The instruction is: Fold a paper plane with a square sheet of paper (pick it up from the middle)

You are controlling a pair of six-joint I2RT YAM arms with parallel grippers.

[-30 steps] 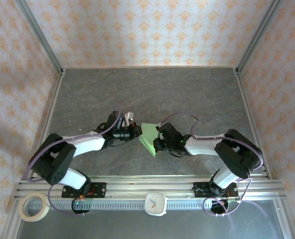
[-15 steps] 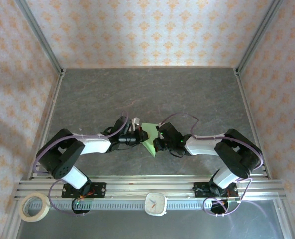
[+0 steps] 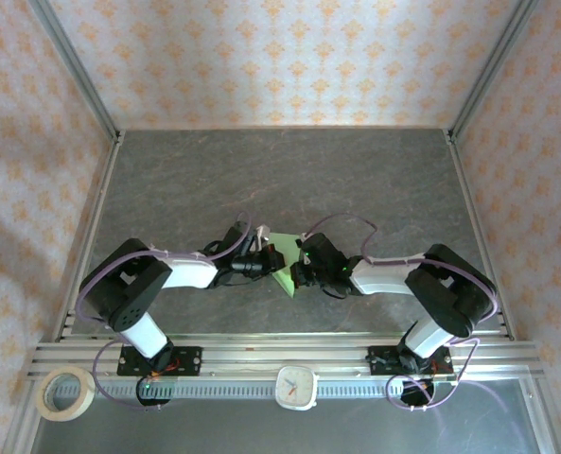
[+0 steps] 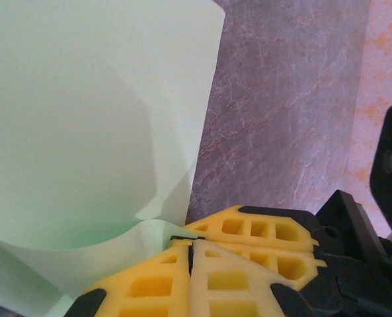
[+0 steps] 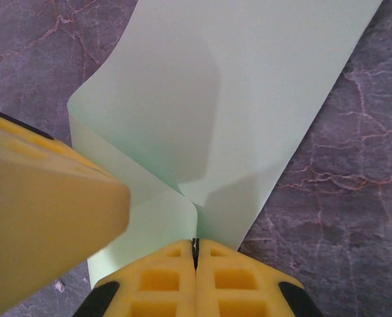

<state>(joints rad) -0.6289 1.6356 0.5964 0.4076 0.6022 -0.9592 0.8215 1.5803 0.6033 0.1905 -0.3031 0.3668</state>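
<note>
While left hand [image 4: 192, 247] and right hand [image 5: 196, 246] pinch it, folded paper [image 3: 286, 281], tip toward near edge

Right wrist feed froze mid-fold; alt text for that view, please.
The right claw is shut on the near edge of the pale green paper, pinching a crease; the sheet spreads over the dark marbled table. A blurred yellow finger looms at left.

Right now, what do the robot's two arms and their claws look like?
The two arms match. The left arm and right arm have white shells over black joints, with thin purple cables looping along them. The left claw and right claw have yellow fingers moulded with rectangular cut-outs, set in black mounts.
</note>
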